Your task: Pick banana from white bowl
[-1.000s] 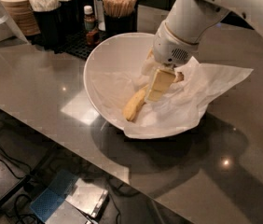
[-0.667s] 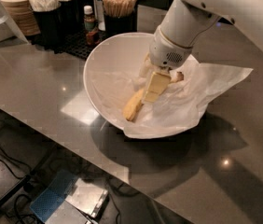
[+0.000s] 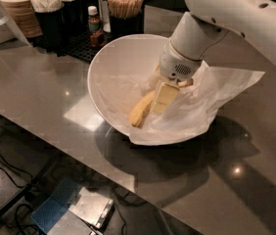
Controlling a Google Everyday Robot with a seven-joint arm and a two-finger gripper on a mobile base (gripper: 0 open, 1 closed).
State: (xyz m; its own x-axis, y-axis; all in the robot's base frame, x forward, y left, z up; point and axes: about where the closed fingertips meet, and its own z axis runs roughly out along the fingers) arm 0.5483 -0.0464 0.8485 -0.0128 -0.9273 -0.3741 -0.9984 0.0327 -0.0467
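Camera view: the white bowl is sitting tilted on a grey counter, its left wall rising high and its right side lying low, where crumpled paper is spilling over the rim. The counter's near edge is running diagonally just below the bowl, w/ open surface to the left and right. A cup of wooden sticks and a small bottle are standing close behind the rim. The banana is lying in the bowl bottom on the paper, lower end pointing toward the near rim. The gripper is reaching down inside the bowl from the arm, at the banana's middle and covering it. It is part open, not closed on the fruit. Vs 1 s ago, the gripper is sitting a bit lower in the bowl, and the banana is staying approx. where it was.
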